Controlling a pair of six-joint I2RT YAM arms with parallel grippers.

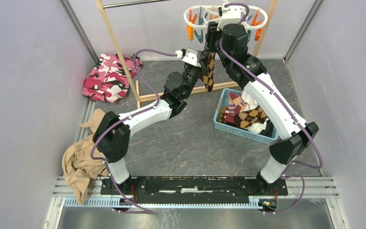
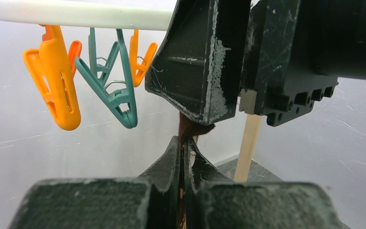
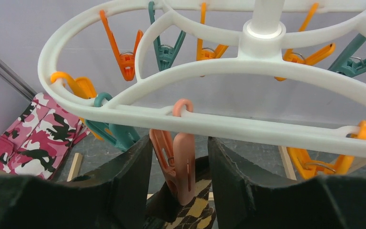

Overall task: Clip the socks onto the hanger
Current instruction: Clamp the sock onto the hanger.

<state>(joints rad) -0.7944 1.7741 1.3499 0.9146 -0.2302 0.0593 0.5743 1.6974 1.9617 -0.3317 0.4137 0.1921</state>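
Note:
The white oval hanger (image 1: pixel 224 16) hangs at the back with orange and teal clothespins; it fills the right wrist view (image 3: pixel 228 71). My left gripper (image 1: pixel 202 64) is shut on a brown argyle sock (image 1: pixel 209 76), held upright under the hanger; brown fabric (image 2: pixel 190 129) shows above its closed fingertips (image 2: pixel 185 143). My right gripper (image 1: pixel 213 31) is open, its fingers (image 3: pixel 128 176) flanking a salmon clothespin (image 3: pixel 181 167) whose lower end sits on the sock's top edge (image 3: pixel 198 210). More socks (image 1: pixel 245 114) lie in a basket.
A blue basket (image 1: pixel 225 95) stands at right centre under the right arm. The wooden rack frame (image 1: pixel 119 52) crosses the back, its post showing in the left wrist view (image 2: pixel 248 143). Pink camouflage cloth (image 1: pixel 107 78) lies back left. A tan garment (image 1: pixel 78 164) lies front left.

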